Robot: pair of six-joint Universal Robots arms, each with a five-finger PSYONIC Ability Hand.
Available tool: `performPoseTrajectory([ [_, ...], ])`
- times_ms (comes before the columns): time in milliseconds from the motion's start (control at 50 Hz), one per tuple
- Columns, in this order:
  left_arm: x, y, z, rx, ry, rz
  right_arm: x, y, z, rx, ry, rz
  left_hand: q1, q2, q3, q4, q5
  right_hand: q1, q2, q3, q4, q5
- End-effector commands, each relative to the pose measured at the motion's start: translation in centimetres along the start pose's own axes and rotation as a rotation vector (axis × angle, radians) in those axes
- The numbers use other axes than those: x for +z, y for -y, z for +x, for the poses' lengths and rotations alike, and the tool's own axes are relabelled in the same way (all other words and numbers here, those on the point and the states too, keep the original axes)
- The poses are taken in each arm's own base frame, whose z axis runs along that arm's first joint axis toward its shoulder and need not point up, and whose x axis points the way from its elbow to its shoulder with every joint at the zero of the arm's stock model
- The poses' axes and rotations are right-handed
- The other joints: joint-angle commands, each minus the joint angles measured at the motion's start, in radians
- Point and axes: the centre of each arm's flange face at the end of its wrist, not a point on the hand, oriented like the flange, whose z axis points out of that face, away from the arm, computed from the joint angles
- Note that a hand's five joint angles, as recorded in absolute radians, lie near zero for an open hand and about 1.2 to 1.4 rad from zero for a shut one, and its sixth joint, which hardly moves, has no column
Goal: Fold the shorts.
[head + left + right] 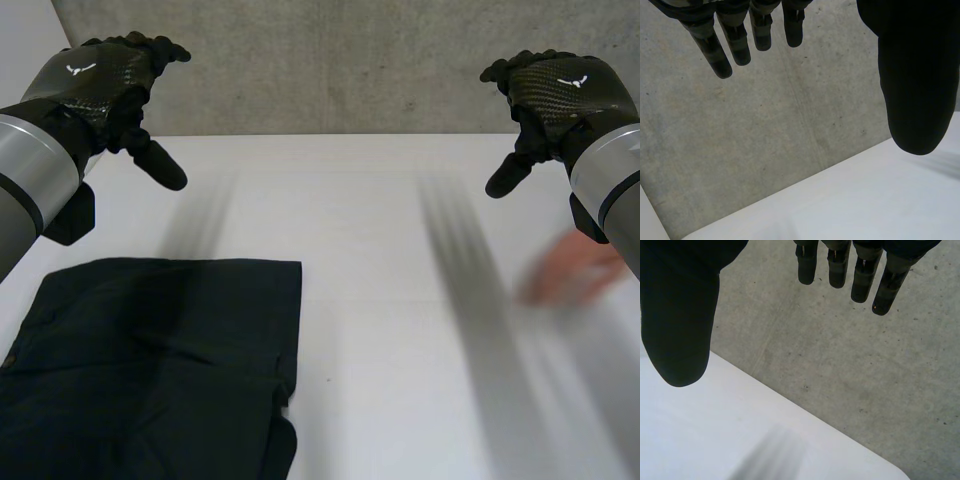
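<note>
Hovering over the white table point(400, 330), the left hand point(105, 85) has its fingers straight and loose, gripping nothing. The right hand point(555, 90) is the same, thumb apart. Dark shorts point(150, 370) lie flat at the table's near left, beneath the left arm. A person's blurred hand point(575, 272) is beside the right arm.

shorts point(150, 370): dark matt cloth, soft creases. surface point(400, 300) under them: white, smooth, matt. floor point(350, 60) behind the surface: rough grey concrete, pitted. left hand point(100, 85), right hand point(560, 90): black carbon-weave backs, slight sheen. arms point(35, 165): grey, satin, metal-looking.
</note>
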Motion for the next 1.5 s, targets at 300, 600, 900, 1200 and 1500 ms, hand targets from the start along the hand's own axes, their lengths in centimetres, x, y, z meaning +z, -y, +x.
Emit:
performPoseTrajectory([
  [300,-1.3,-6.7,3.4,0.285,-0.150,-0.224,-0.4,-3.7,-2.3,-0.238,0.202,-0.115,0.041,0.039,0.007,0.016,0.001,0.026,-0.025,-0.011,-0.060,-0.055],
  [600,-4.9,-16.7,5.2,0.447,-0.295,-0.477,-1.6,-10.7,-5.7,-0.273,0.372,-0.280,0.082,0.080,0.048,0.057,0.042,0.026,-0.025,-0.011,-0.060,-0.055],
  [900,-2.8,-21.6,5.6,0.465,-0.299,-0.531,-1.9,-12.2,-5.8,-0.274,0.368,-0.288,0.882,0.880,0.849,0.858,0.843,0.026,-0.025,-0.011,-0.060,-0.055],
  [1200,5.9,-9.8,9.1,0.425,-0.105,-0.003,-1.7,-11.9,-5.7,-0.277,0.359,-0.269,1.218,1.216,1.184,1.193,1.178,0.026,-0.025,-0.011,-0.060,-0.055],
  [1500,10.7,-10.9,11.7,0.426,-0.084,0.087,-1.7,-11.7,-5.5,-0.277,0.352,-0.260,-0.004,-0.006,-0.037,-0.029,-0.044,0.026,-0.025,-0.011,-0.060,-0.055],
])
